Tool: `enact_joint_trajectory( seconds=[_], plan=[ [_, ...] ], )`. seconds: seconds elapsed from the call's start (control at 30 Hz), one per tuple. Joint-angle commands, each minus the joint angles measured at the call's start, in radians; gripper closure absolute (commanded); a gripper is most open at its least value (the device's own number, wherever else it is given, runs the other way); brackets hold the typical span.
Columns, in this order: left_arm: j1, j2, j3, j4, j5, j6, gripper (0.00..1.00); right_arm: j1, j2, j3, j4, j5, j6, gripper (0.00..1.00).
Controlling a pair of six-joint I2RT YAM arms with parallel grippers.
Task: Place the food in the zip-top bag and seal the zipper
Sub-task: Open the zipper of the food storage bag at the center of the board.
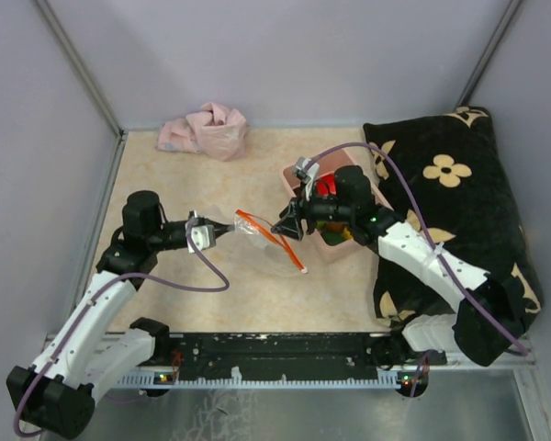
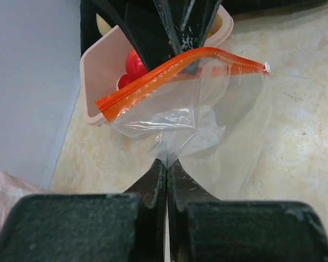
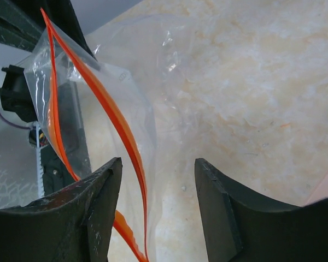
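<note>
Left wrist view: left tool (image 2: pixel 167 166) tight on zip-top bag (image 2: pixel 229 131).

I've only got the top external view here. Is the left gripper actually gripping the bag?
Observer: Yes. In the left wrist view the left gripper is shut on the zip-top bag, on the clear film just below the zipper.
Operator: And the other arm?
Observer: The right gripper is open in its wrist view; the zipper runs between its fingers, unpinched.
Operator: Anything inside yet?
Observer: Nothing visible inside; the left wrist view shows the red toy fruits in the pink tub behind it.
</note>
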Motion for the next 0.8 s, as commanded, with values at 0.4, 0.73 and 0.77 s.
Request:
enact_joint_trajectory(
  seconds=[0.4, 0.73, 0.77],
  plan=[
    [-0.005, -0.032, -0.037, 0.086, 0.085, -0.048, 1.0, 0.043, -0.009, -0.114, 0.111, 0.026, 0.004, 0.54],
    [-0.005, -0.042, -0.046, 0.112, 0.11, -0.103, 0.98, 0.071, -0.036, -0.118, 0.122, 0.074, 0.013, 0.85],
    [-0.004, -0.048, -0.049, 0.129, 0.099, -0.138, 0.95, 0.071, -0.042, -0.118, 0.12, 0.084, 0.013, 0.93]
  ],
)
